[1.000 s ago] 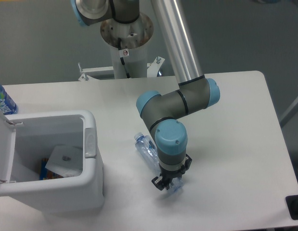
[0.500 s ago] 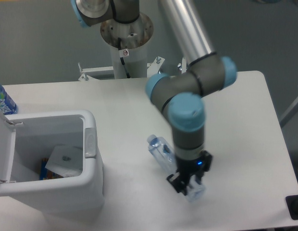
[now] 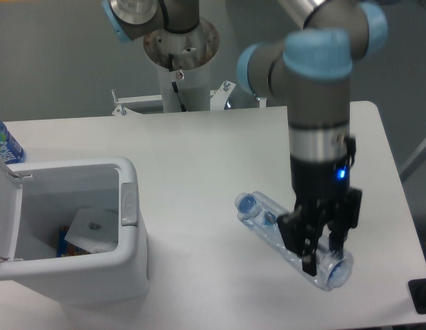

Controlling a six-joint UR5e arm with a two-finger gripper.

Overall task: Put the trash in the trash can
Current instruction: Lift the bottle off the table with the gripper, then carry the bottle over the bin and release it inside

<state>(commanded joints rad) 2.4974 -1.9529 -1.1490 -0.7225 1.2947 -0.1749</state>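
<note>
My gripper [image 3: 321,249] is shut on the crushed clear plastic bottle [image 3: 268,223], one piece of the trash, and holds it in the air over the right half of the table. The bottle lies roughly level, its pale blue cap [image 3: 246,204] toward the left. The white trash can [image 3: 130,227] stands at the front left with its flip lid [image 3: 5,206] swung open. Inside it I see a flat white piece [image 3: 93,230] and a bit of a blue-orange wrapper [image 3: 65,244].
A bottle with a bright blue-and-white label [image 3: 3,144] stands at the far left edge behind the can. The robot's base column [image 3: 180,62] rises at the back of the white table [image 3: 199,158]. A dark object [image 3: 422,295] sits at the front right corner.
The gripper has risen toward the camera with the bottle, lifting it off the table and carrying it rightward. The can and its contents are unchanged.
</note>
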